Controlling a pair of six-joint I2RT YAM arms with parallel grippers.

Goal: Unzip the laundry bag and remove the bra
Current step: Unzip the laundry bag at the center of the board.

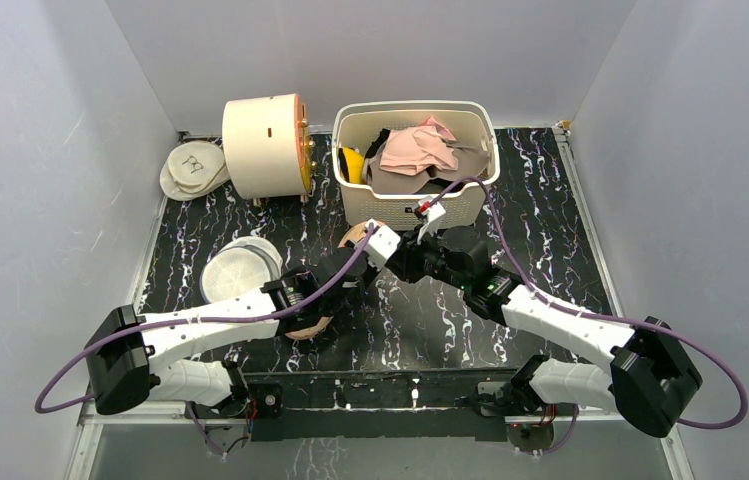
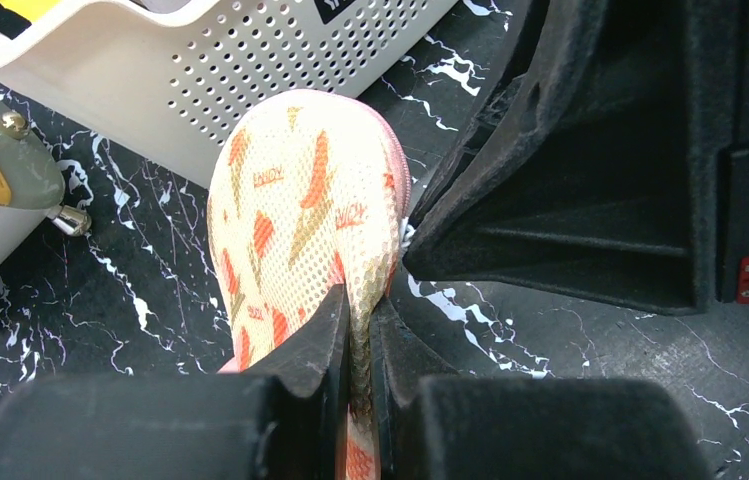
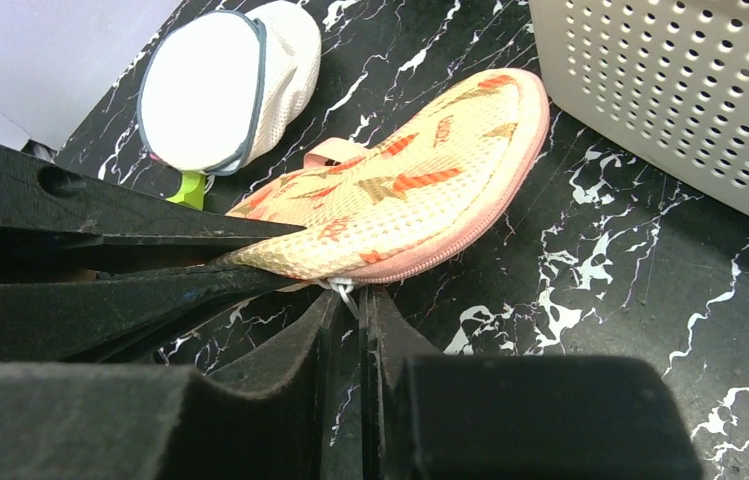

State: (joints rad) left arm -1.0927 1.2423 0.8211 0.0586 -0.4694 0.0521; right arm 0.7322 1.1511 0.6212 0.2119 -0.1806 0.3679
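Round white mesh disc sits at far left. L gripper pinches the laundry bag at its middle, fingers tight on the fabric. Bag is mid-table, just in front of the basket. R gripper has its fingers pressed together on what looks like the white zip pull at the pink trim.

Marbled table: laundry bag, basket, cream drum, mesh discs (white).
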